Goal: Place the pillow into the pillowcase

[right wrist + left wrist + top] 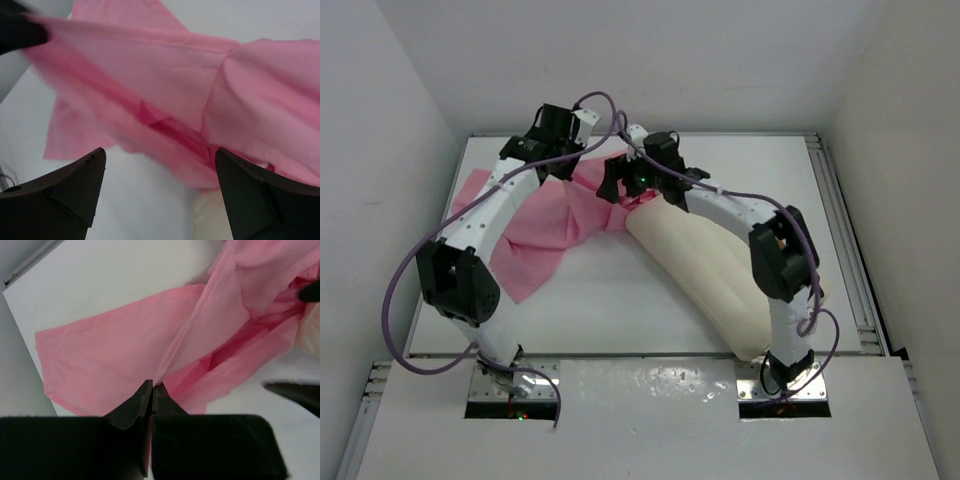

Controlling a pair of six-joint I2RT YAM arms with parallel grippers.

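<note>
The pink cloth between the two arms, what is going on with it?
Two robot arms are putting the pillow into the pillowcase. The left gripper is shut on an edge of the pillowcase, holding it up. The right gripper is open over the opening, where the pillow's far end meets the cloth. Most of the pillow lies outside, on the table.

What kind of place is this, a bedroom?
Probably a robot lab booth, not a bedroom: the left arm and right arm stand at a white table, plain white walls box it in, and purple cables loop around.
</note>
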